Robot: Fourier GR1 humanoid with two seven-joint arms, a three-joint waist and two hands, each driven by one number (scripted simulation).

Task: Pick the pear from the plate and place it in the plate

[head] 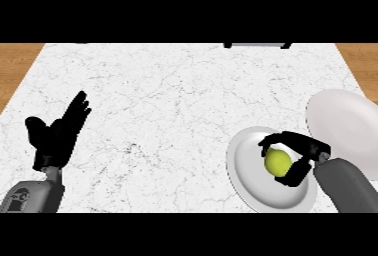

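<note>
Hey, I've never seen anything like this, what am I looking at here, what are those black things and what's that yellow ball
You are looking down from a humanoid robot's head at a white marbled counter top. The black things are its two hands, each on a grey forearm coming in from the bottom edge. The left hand rests open near the left edge, fingers up, holding nothing. The right hand curls round the yellow-green thing, which is a pear, not a ball. The pear sits over the nearer round white plate. A second round white plate lies beside it, further back at the right edge, with nothing visible on it. From this one view I cannot tell whether the pear is lifted yet.
</note>
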